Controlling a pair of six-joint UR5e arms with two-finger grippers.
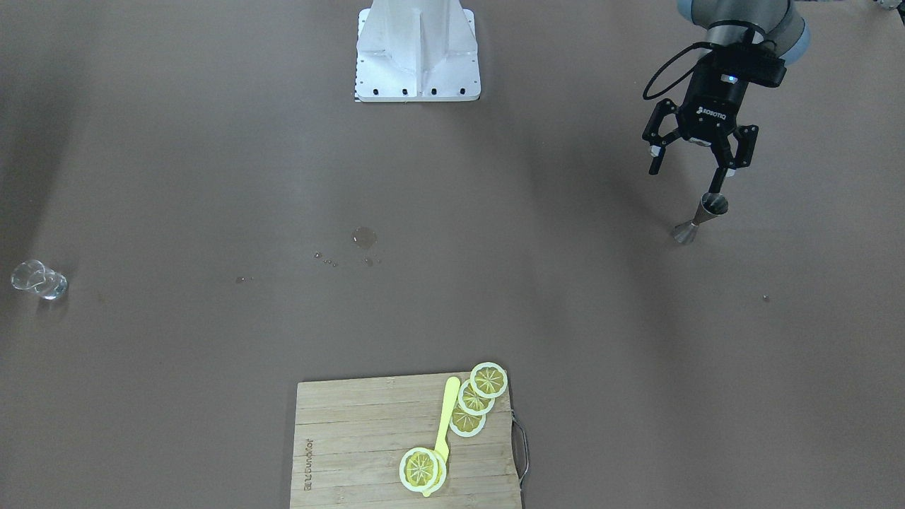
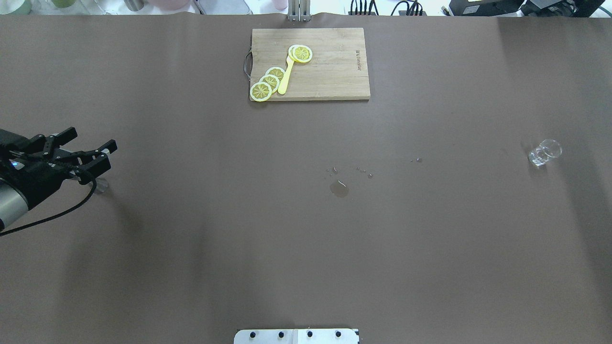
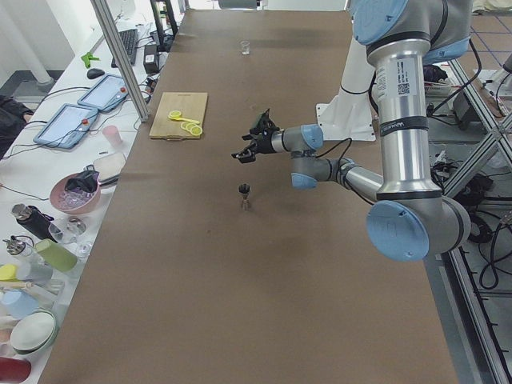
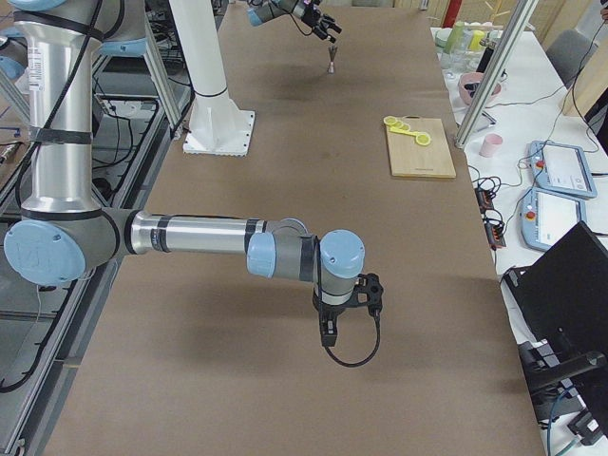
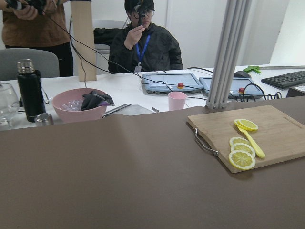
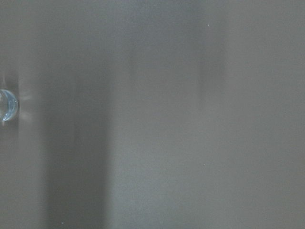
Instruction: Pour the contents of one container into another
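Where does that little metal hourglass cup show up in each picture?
Front-facing: jigger, upper right.
Overhead: jigger at the left edge, half hidden behind the left gripper.
Exterior left: jigger, centre.
Exterior right: jigger, top, far end.
Both wrist views: not visible.
Shared landmark: the wooden cutting board.

Left arm: upright column near the base, with the forearm reaching out over the worktop. Left hand: raised above the surface and tilted downward, its two fingers spread wide apart and gripping nothing. Right arm: forearm extended roughly level across the worktop, wrist bent down at its end. Right hand: pointing straight down, well above the surface. Seen only from the side, but its fingers are wide open.
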